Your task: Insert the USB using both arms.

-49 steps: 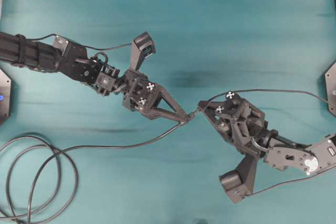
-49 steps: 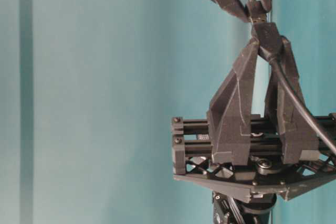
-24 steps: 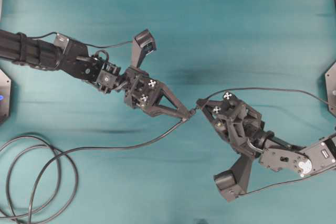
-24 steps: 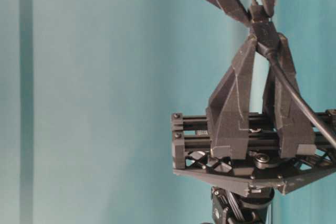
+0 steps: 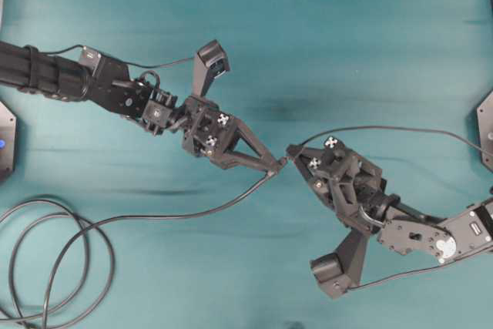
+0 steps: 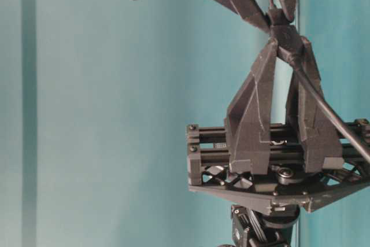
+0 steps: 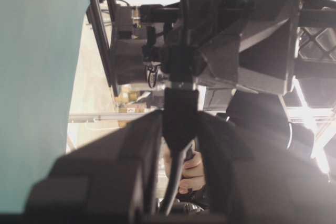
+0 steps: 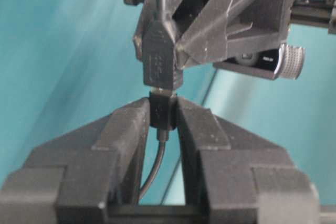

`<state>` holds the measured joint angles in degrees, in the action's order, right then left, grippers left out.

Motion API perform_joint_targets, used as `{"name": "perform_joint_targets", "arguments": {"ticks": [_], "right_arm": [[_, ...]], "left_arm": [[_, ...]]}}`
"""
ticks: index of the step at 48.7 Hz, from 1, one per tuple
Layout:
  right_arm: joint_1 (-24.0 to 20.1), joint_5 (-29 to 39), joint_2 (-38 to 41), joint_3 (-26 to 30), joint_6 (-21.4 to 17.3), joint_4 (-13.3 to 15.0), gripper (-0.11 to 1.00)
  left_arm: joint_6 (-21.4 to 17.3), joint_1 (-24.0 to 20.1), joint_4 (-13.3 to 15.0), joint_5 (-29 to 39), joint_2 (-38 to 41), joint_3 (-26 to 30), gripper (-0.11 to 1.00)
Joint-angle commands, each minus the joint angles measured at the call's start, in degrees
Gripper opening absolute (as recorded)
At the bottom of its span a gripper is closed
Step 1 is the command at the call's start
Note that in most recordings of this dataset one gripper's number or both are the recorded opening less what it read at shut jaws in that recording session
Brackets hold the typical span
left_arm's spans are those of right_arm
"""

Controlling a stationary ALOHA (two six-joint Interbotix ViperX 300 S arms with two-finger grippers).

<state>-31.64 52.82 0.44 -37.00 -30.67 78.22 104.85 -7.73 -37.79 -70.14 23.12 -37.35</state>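
Since earlier: connector gap closed, USB (image 8: 162, 109) clamped in right end effector (image 8: 161, 115), seated against wedge head (image 8: 159, 59) gripped by left end effector (image 5: 276, 166), held nose-to-nose above bench (image 5: 323, 44) for alignment.

No readable text, brand or number anywhere, only small white cross-patterned marker squares (image 5: 223, 119) on both wrist blocks

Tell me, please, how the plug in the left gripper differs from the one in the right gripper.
The moulded head in the left gripper is wider and wedge-shaped; the USB plug in the right gripper is narrower and boxy. The head's looped cable coils on the table; the plug's thin cable runs off in one arc. Both are dark, clamped, meeting end to end.
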Motion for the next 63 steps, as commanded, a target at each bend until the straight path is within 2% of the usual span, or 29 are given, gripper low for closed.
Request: {"name": "perform_joint_targets", "arguments": {"ticks": [1, 16, 30, 39, 45, 61, 63], "right_arm": [[-1.5, -0.7, -0.4, 2.7, 0.1, 0.5, 0.20], [-1.7, -2.9, 1.1, 4.7, 0.1, 0.5, 0.20], [-1.7, -2.7, 1.1, 3.5, -0.8, 0.4, 0.20], [-1.8, -0.4, 1.1, 3.1, -5.0, 0.4, 0.20], [-1.8, -1.6, 1.1, 2.6, -8.1, 0.4, 0.20], [-1.7, -2.8, 0.9, 2.0, -10.2, 0.5, 0.20], [-1.7, -2.7, 0.9, 2.0, -10.8, 0.5, 0.23]], "left_arm": [[1.1, -1.9, 0.3, 0.0, -0.5, 1.6, 0.19], [1.1, -2.3, 0.3, 0.0, 0.3, 3.6, 0.19], [1.1, -2.3, 0.3, 0.0, -0.4, 2.2, 0.19], [1.1, -2.3, 0.3, 0.0, -1.3, 1.1, 0.19], [1.1, -2.3, 0.3, 0.0, -1.6, 1.0, 0.19], [1.1, -2.2, 0.3, -0.2, -1.7, 1.2, 0.19], [1.1, -2.2, 0.3, -0.2, -1.7, 1.2, 0.19]]}}
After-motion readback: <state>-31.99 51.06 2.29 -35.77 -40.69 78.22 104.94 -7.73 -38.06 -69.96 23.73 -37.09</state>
